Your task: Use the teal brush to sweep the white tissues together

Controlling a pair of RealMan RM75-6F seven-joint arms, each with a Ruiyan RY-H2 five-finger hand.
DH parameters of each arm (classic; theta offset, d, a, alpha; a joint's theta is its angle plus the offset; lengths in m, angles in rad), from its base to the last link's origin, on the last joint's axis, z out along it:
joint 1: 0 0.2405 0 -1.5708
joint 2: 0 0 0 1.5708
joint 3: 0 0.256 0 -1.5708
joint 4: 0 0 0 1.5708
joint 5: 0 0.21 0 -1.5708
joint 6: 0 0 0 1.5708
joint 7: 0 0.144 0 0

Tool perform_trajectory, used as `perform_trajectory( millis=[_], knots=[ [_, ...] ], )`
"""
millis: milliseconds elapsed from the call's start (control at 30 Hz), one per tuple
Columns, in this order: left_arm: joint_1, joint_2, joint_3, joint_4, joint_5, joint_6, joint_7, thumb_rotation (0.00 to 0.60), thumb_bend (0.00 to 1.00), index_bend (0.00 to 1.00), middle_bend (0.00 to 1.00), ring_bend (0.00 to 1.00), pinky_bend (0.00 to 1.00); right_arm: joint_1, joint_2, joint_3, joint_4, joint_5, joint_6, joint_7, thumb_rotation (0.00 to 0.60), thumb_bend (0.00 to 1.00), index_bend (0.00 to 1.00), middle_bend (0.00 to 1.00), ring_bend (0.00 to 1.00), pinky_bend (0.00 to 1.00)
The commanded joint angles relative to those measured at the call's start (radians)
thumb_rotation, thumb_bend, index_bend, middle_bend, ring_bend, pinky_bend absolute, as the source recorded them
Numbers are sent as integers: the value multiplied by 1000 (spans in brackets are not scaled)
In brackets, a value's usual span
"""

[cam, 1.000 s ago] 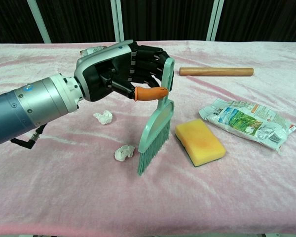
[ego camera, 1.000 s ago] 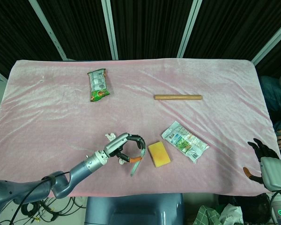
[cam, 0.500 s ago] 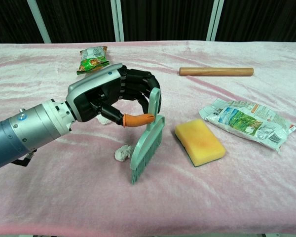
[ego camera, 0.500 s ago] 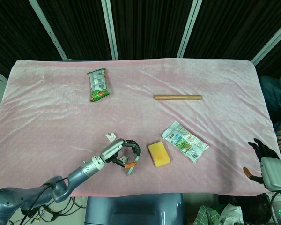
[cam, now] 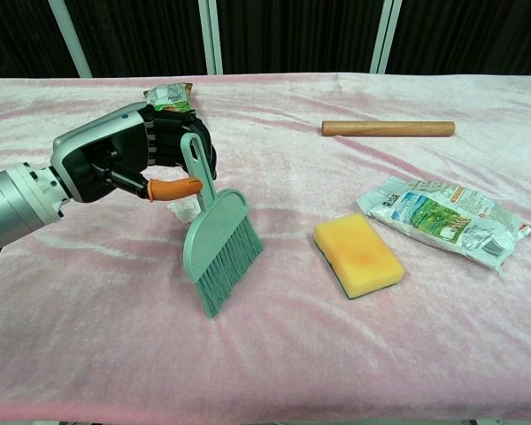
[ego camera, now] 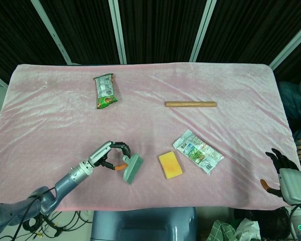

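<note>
My left hand [cam: 128, 159] grips the handle of the teal brush [cam: 217, 239], whose bristles slant down to the pink cloth at the front left of the table. Part of one white tissue [cam: 184, 210] shows just behind the handle. The other tissue is hidden behind the brush head. In the head view the left hand [ego camera: 108, 153] and the brush [ego camera: 132, 168] cover both tissues. My right hand [ego camera: 283, 175] hangs past the table's right front corner, fingers apart and holding nothing.
A yellow sponge [cam: 357, 253] lies right of the brush. Beyond it lies a white and green packet [cam: 442, 217]. A wooden rolling pin [cam: 388, 128] sits at the back right, and a green snack bag [cam: 168, 93] at the back left.
My left hand has swept the brush leftward across the cloth. The brush head has turned broadside and now hides the tissue that lay beside the bristles. The right hand has not moved.
</note>
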Motion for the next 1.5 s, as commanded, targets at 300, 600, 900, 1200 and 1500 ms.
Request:
perform_trajectory(
  millis=[300, 600, 900, 1200, 1500],
  knots=[
    [3, 31, 10, 89, -45, -105, -45, 600, 438, 728, 716, 392, 476, 0, -2, 1, -2, 4, -1, -2, 600, 202, 163, 70, 135, 204],
    [-32, 71, -40, 100, -90, -170, -12, 600, 438, 729, 717, 392, 480, 1, -3, 1, -1, 5, -2, -2, 600, 202, 163, 70, 136, 204],
    [-39, 160, -69, -11, -83, -119, 66, 600, 437, 729, 717, 392, 480, 1, -3, 1, -3, 7, -3, -2, 600, 202, 163, 70, 136, 204],
    [-45, 259, -111, -185, -114, -135, 316, 600, 438, 728, 717, 392, 481, 0, -1, 1, -5, 7, -3, 2, 600, 205, 163, 70, 136, 204],
    [-40, 342, -139, -354, -184, -209, 578, 600, 438, 724, 717, 392, 481, 0, -1, -1, -6, 4, -4, 0, 600, 205, 163, 70, 135, 204]
  ],
)
